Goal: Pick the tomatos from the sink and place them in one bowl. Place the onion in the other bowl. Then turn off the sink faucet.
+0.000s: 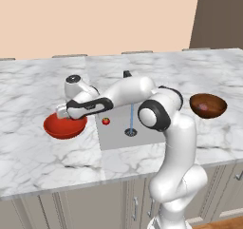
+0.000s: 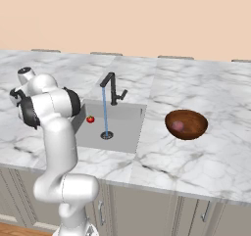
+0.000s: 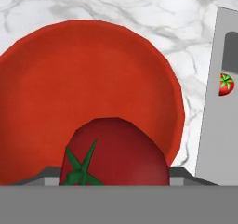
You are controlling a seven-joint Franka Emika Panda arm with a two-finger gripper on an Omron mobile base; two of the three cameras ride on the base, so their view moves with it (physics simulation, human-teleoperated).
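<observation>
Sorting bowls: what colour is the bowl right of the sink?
Glossy dark brown bowl, reddish-brown inside; clearest in the right base view.

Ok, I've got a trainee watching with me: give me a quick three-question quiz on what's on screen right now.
1. True or false: the claw holds a tomato over the red bowl.
2. What lies in the brown bowl? A) a tomato B) the onion C) nothing
3. Fill in: water runs from the faucet, and one more tomato lies in the ____.

Key: 1 true; 2 B; 3 sink.
</observation>
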